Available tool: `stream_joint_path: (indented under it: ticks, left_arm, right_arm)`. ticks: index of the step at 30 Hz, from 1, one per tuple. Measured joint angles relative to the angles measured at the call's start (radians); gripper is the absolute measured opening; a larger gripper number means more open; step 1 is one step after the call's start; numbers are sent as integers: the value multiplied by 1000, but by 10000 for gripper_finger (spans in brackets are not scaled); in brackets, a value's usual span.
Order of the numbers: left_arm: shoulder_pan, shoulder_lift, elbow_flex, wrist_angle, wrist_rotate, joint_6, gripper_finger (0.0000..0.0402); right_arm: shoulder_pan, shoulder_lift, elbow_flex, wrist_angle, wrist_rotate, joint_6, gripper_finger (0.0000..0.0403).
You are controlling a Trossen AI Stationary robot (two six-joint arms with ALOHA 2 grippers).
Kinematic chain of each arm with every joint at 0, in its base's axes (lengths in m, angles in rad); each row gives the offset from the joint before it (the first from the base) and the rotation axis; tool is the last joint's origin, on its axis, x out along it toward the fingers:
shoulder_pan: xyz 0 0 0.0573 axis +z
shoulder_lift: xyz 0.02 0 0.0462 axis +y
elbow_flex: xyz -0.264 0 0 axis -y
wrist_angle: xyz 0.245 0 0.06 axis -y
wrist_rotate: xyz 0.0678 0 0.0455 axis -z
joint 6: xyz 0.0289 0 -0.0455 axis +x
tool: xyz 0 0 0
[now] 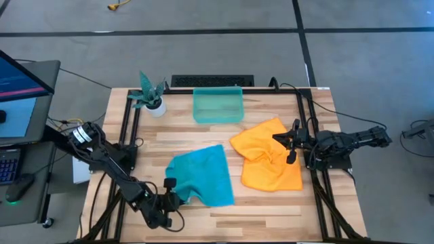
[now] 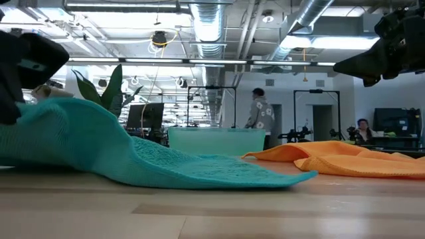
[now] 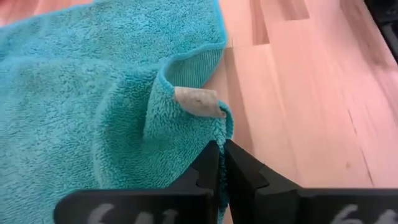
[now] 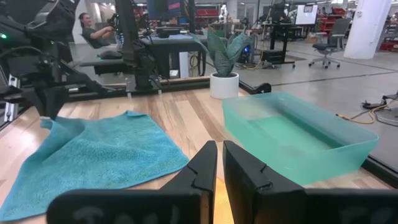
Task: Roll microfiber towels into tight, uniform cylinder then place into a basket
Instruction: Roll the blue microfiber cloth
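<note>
The teal-blue towel [image 1: 202, 173] lies spread at the table's near middle, its near-left corner raised; in the low view it slopes up to the left [image 2: 60, 133]. My left gripper [image 3: 221, 148] is shut on that corner, at the table's near left [image 1: 178, 198]. The orange-yellow towel [image 1: 266, 161] lies rumpled on the wood to its right. My right gripper [image 4: 220, 149] hovers slightly open and bare above the orange towel's right edge [image 1: 288, 146]. The teal-green basket [image 1: 218, 106] stands at the far middle with nothing in it. My left gripper pinches the teal towel's near-left corner [image 3: 225, 127] between its two fingers, just beside a small pale label [image 3: 199, 102]. The fingers come slanting down from the table's near-left. The corner is lifted and folded up on itself, while the remaining cloth lies on the table.
A white pot with a teal plant [image 1: 152, 99] stands at the far left, next to the basket. Black frame rails [image 1: 127, 122] run along both table sides. A monitor [image 1: 19, 85] stands off the left edge. Bare wood [image 1: 278, 213] shows along the near edge. A person [image 2: 260, 110] stands in the room behind.
</note>
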Motion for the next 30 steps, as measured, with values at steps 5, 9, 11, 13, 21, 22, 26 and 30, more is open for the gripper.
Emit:
stream_joint_path:
  ticks: [5, 9, 11, 13, 21, 22, 26, 30]
  left_arm:
    - [8, 0, 19, -41, 0, 20, 4]
    - [20, -1, 29, -78, 6, 11, 4]
    - [26, -1, 29, -91, 15, 8, 4]
    - [34, -1, 30, -102, 35, 8, 4]
    - [73, -4, 30, -130, 128, -28, 4]
    - [76, -4, 30, -129, 141, -28, 4]
    - [80, -4, 30, -129, 175, -45, 4]
    - [80, -4, 30, -129, 214, -64, 4]
  right_arm:
    - [0, 0, 0, 0, 0, 0, 52]
    - [0, 0, 0, 0, 0, 41, 52]
    - [1, 0, 0, 3, 0, 158, 52]
    - [2, 0, -1, 15, -2, 267, 52]
    - [2, 0, -2, 162, -46, 327, 52]
    - [3, 0, -6, 190, -83, 331, 52]
    - [26, 12, -57, 360, -248, 297, 52]
    - [75, 42, -58, 465, -270, 237, 52]
